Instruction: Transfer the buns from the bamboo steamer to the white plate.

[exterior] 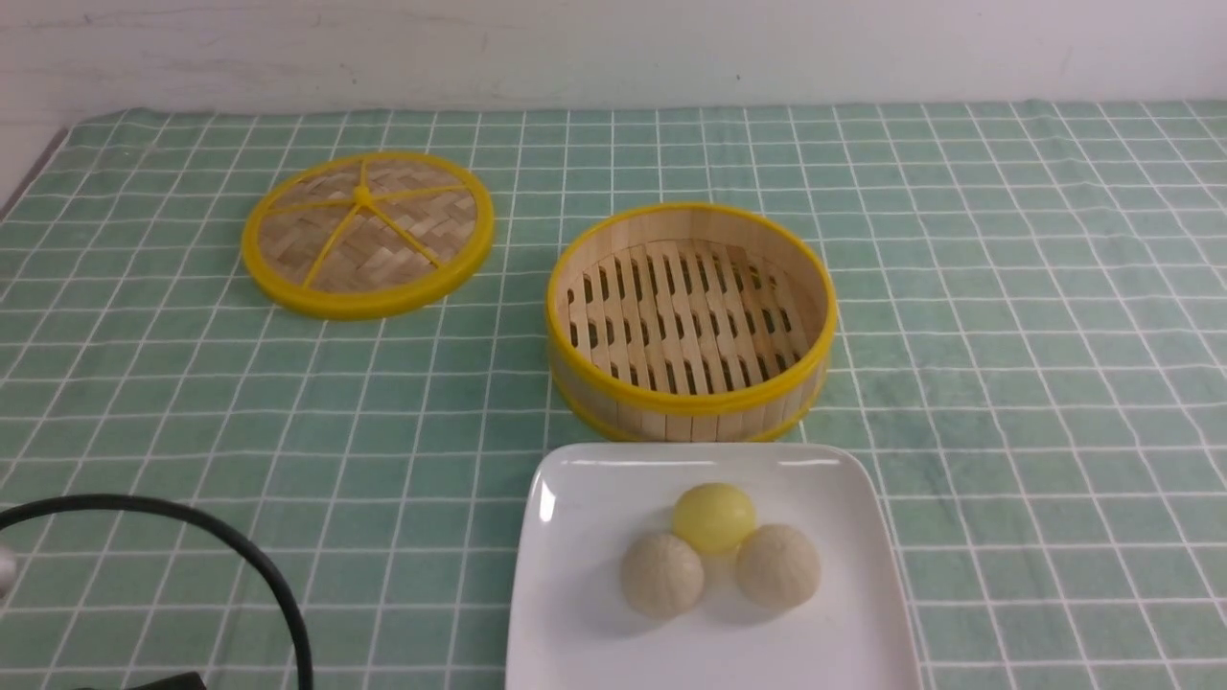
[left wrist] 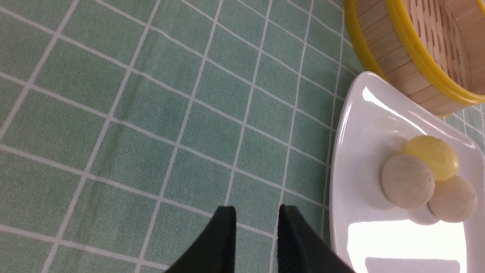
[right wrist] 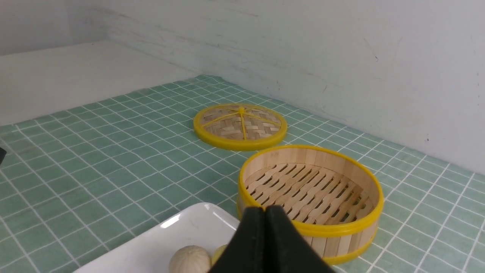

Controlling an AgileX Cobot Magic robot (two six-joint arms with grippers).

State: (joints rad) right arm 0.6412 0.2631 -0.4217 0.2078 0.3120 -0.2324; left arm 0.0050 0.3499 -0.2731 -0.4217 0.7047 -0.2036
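The bamboo steamer stands with nothing in it, just behind the white plate. Three buns sit touching on the plate: one pale yellow bun and two cream-beige pleated buns. Neither gripper shows in the front view. My left gripper is open by a narrow gap, holds nothing, and hangs over the cloth beside the plate and the buns. My right gripper is shut on nothing, off to the near right of the plate. It hides part of the yellow bun.
The woven lid with its yellow rim lies flat at the back left of the green checked cloth. A black cable arcs over the near left corner. A white wall closes the table's far side.
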